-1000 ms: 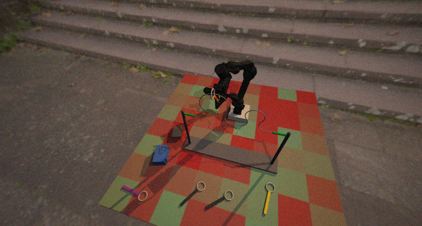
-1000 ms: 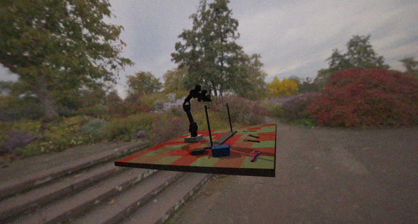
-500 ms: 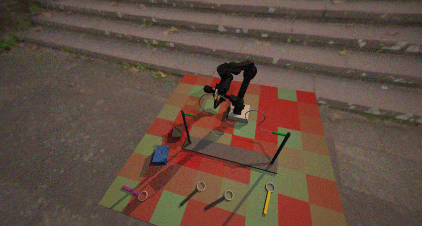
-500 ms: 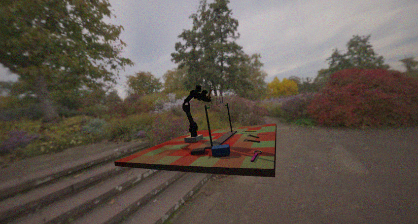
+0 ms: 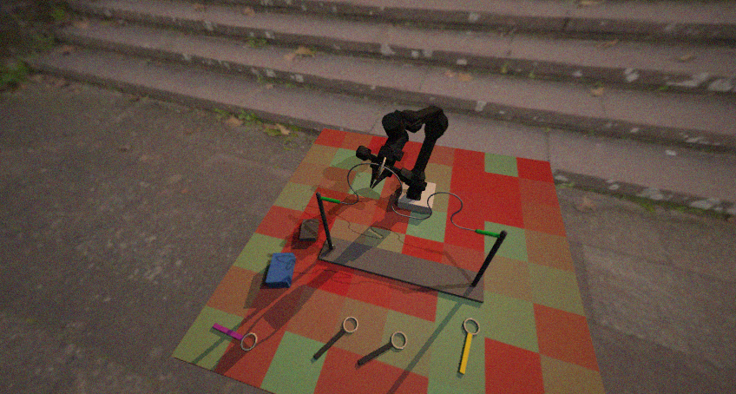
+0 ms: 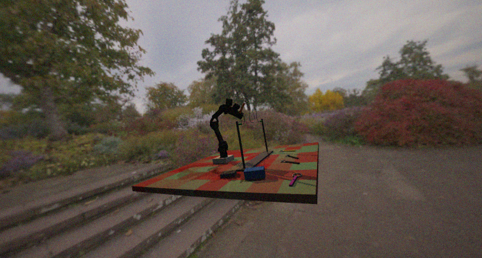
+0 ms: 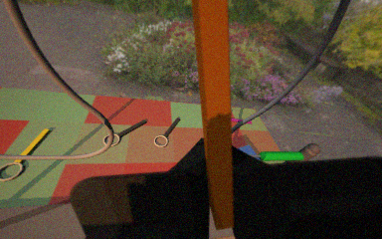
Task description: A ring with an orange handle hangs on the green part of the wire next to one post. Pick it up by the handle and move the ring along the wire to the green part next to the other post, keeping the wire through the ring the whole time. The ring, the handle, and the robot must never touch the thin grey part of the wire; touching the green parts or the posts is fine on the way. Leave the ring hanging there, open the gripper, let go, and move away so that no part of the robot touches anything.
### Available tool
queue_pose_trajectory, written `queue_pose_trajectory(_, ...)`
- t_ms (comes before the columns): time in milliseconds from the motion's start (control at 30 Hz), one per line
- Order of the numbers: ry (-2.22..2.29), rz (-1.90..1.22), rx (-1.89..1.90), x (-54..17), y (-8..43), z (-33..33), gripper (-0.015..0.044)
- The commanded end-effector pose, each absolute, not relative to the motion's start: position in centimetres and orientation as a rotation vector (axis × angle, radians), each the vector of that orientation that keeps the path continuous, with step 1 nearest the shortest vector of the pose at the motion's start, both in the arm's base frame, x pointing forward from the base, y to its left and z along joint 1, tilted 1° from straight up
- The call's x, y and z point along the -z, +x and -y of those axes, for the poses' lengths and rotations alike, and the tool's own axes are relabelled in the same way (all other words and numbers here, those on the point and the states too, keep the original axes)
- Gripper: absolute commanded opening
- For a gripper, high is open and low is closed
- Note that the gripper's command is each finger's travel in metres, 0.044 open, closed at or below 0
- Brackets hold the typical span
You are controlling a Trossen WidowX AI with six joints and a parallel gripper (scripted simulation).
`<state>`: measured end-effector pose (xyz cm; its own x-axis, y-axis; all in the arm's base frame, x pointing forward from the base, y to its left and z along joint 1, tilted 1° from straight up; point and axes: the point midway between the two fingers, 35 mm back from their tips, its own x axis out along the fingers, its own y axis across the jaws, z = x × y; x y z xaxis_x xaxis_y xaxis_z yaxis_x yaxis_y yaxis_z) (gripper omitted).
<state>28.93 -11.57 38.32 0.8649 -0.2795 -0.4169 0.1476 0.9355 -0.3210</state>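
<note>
Evidently mid-transfer. Bench (image 5: 516, 199) (image 6: 236, 196) (image 7: 128, 110): arm (image 5: 436, 124) (image 6: 216, 127) stands nr. its steps-side edge. Wire (image 5: 462, 204) (image 7: 44, 61): left arch rises twd. the steps-side L corner (top view). End effector (image 5: 378, 178) (image 6: 241, 113) (image 7: 209, 143): nearly closed, gripping orange handle (image 6: 242, 107) (image 7: 215, 75). Ring (image 5: 384, 163): edge-on at arch crown; threading/clearance n/c. Technique, prob.: small steps, ring square to wire, grey centred, wrist turning w/ curve.
</note>
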Motion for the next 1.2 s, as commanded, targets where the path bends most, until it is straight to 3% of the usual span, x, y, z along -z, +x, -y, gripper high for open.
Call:
queue_pose_trajectory(0,-0.335,-0.471,0.243,-38.4,28.8,11.7,-0.0150)
queue_pose_trajectory(1167,-0.760,-0.428,0.357,-39.2,28.8,13.0,-0.0150)
